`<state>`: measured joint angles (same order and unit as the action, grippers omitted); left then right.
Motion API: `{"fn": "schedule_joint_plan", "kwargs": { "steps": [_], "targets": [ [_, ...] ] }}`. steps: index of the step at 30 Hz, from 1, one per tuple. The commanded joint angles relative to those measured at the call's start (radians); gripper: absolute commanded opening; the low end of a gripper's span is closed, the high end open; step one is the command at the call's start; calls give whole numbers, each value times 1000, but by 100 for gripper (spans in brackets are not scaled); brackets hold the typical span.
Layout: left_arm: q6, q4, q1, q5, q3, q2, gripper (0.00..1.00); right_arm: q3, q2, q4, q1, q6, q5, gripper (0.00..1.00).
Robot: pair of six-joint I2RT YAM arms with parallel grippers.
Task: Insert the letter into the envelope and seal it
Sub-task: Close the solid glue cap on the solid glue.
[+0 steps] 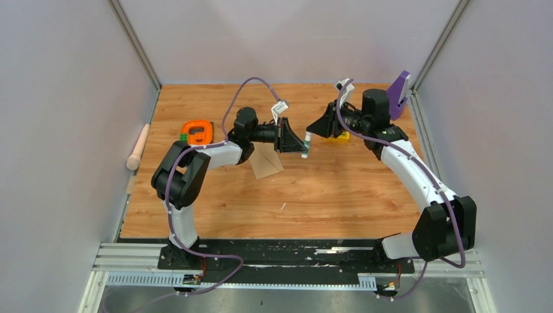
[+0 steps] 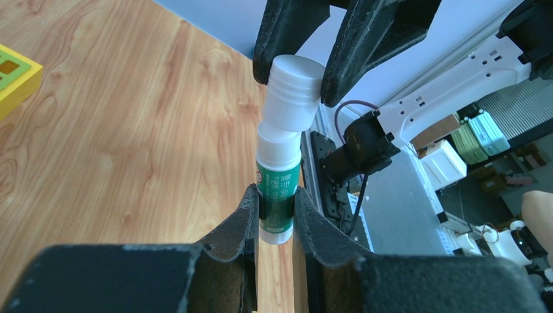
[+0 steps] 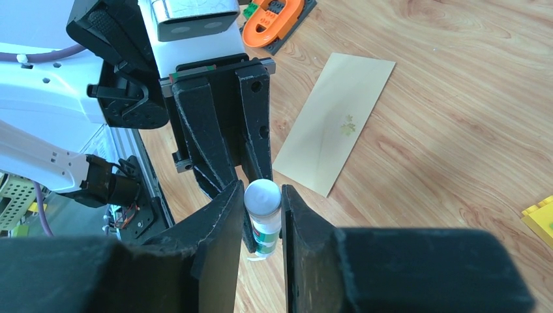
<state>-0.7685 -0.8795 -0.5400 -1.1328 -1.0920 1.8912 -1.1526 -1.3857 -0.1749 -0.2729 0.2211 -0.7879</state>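
The tan envelope point(image 1: 266, 163) lies flat on the wooden table under my left forearm. In the right wrist view the envelope point(image 3: 336, 120) shows a small leaf mark. The letter is out of view. Above the table hangs a glue stick point(image 1: 305, 147) with a green label. My left gripper point(image 2: 275, 197) is shut on its green body point(image 2: 280, 179). My right gripper point(image 3: 263, 195) is shut on its white cap point(image 2: 295, 91) from the opposite end, and the cap point(image 3: 262, 195) sits between the pads.
An orange tool point(image 1: 197, 132) rests at the back left and a yellow block point(image 1: 339, 137) at the back right. A wooden roller point(image 1: 138, 147) lies off the table's left edge. A small white scrap point(image 1: 282, 206) sits mid-table. Grey walls enclose the table.
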Motion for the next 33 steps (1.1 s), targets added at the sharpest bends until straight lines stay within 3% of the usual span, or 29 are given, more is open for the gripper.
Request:
{"fn": "schedule_joint_plan", "kwargs": {
  "steps": [1,33],
  "targets": [
    [15,-36,4,-16,-32,-26,0,-3,14,21,-11,-23,-20,25],
    [-2,-55,5,-21,-33,-29,0,-44,24,-46,-14,-73,-2,23]
  ]
}}
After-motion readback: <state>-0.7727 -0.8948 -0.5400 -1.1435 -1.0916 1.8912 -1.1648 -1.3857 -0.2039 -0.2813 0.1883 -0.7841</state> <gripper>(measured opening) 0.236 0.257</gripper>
